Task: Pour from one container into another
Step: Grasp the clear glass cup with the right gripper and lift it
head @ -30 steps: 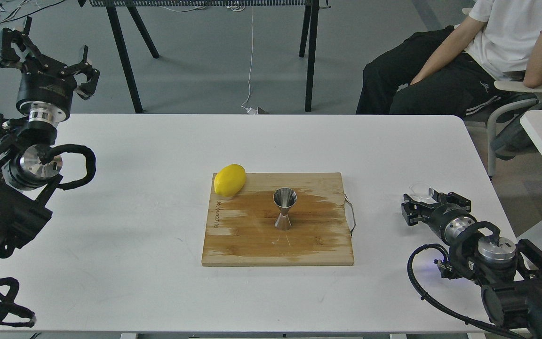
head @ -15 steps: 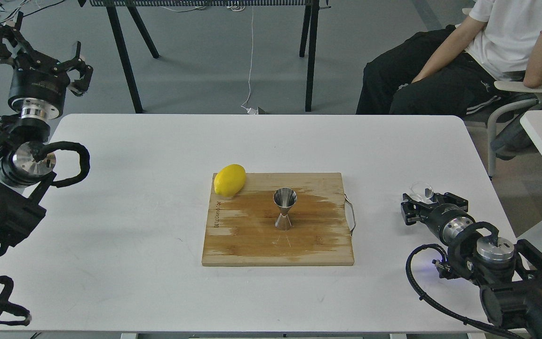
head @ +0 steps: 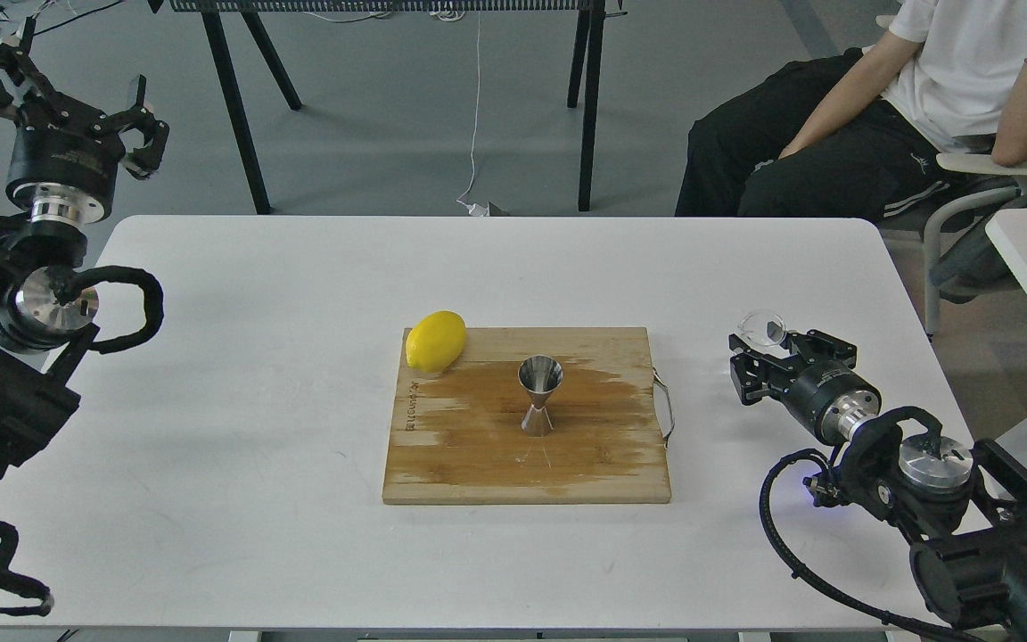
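A small clear cup (head: 764,327) is held just above the table's right side, with my right gripper (head: 768,344) shut on it. The steel hourglass jigger (head: 539,393) stands upright in the middle of a wooden cutting board (head: 478,465), well to the left of the cup. At the far left, my left gripper (head: 61,87) hangs open and empty beyond the table's back corner, far from both containers.
A yellow lemon (head: 436,340) rests on the board's back left corner. The board has a metal handle (head: 666,406) on its right edge. A seated person (head: 879,116) is behind the table's right end. Black table legs (head: 237,107) stand behind.
My right gripper has carried the clear cup left and away from me, closer to the board. My left gripper has drifted a little further up and to the left.
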Robot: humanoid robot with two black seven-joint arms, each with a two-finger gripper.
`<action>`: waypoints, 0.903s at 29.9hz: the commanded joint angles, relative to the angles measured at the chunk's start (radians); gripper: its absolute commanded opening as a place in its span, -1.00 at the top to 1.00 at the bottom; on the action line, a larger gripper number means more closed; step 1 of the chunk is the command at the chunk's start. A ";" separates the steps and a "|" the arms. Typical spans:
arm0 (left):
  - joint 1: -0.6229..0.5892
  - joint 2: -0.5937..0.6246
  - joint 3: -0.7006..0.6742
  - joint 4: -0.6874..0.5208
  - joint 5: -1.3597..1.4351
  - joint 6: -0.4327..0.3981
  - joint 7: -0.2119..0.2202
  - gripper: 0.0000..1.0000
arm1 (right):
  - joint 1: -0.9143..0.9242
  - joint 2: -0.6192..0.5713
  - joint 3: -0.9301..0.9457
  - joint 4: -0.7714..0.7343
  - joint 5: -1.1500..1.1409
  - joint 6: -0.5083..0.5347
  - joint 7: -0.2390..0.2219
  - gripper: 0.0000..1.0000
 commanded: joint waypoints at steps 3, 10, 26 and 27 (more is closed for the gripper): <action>0.001 0.000 0.000 0.000 0.000 0.002 -0.002 -1.00 | -0.038 -0.016 -0.025 0.246 -0.077 -0.104 0.006 0.42; 0.003 0.009 0.002 0.000 0.000 0.002 -0.002 -1.00 | -0.025 0.010 -0.059 0.432 -0.277 -0.274 0.010 0.44; 0.003 0.017 0.003 0.000 0.000 0.000 0.000 -1.00 | 0.118 0.061 -0.326 0.491 -0.617 -0.423 0.010 0.45; 0.003 0.018 0.003 0.000 0.000 0.000 0.000 -1.00 | 0.123 0.061 -0.341 0.491 -0.649 -0.432 0.010 0.44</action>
